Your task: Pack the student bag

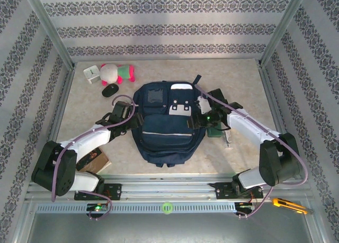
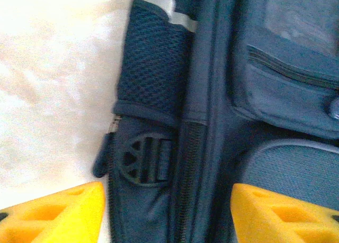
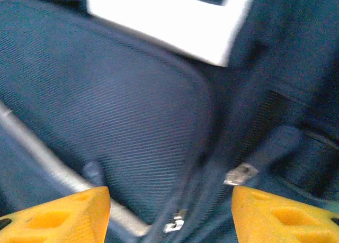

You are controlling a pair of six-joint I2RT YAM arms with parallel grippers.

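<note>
Facing student bag (image 1: 164, 124): left wrist sees buckle (image 2: 143, 161), right zip pulls (image 3: 239, 175).

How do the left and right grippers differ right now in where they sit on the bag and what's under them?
Side: the left gripper hangs at the bag's left edge in the top view; the right gripper hangs at its right edge.
Below: the left gripper is above a mesh side pocket and a round buckle; the right gripper is above metal zip pulls, near a white patch.
Both are open, holding nothing.
</note>
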